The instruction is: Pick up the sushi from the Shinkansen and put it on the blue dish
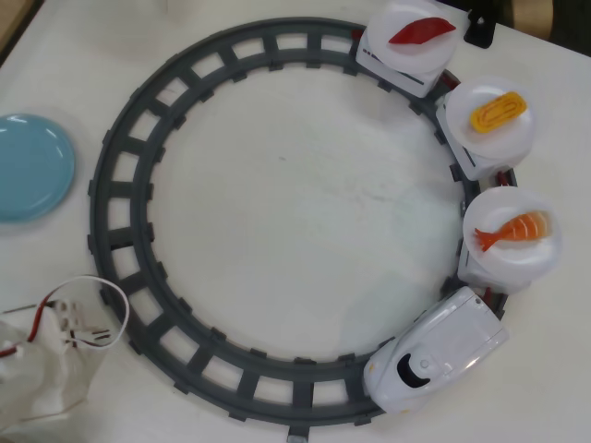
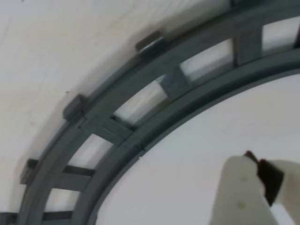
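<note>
Overhead view: the small orange-and-white shrimp sushi [image 1: 513, 230] lies on a round white plate [image 1: 545, 256] on the first car behind the white bullet-nosed Shinkansen [image 1: 438, 358]. The train stands on the right side of the dark grey ring track [image 1: 120, 217]. The round light-blue dish [image 1: 28, 166] sits far away at the left edge. In the wrist view, the white gripper [image 2: 262, 176] hangs over the white table beside the track, fingers pressed together on nothing.
</note>
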{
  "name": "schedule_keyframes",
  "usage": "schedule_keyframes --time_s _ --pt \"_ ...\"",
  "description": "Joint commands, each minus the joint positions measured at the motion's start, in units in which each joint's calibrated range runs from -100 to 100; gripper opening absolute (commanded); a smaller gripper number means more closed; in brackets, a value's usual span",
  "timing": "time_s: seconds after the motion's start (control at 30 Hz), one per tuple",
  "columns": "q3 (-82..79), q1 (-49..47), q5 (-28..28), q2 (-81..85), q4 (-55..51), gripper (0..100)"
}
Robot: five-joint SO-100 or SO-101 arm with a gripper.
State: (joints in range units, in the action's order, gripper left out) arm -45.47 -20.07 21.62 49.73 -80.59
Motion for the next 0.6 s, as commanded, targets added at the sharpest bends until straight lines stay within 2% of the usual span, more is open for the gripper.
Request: schedule_keyframes --time_s 0.0,0.23,0.57 --pt "1.5 3.1 0.9 -3.1 -0.1 3" --pt "9.4 7.4 1.5 -10.9 -0.2 3" --pt "18.7 12.1 4.0 -12.4 -3.0 3"
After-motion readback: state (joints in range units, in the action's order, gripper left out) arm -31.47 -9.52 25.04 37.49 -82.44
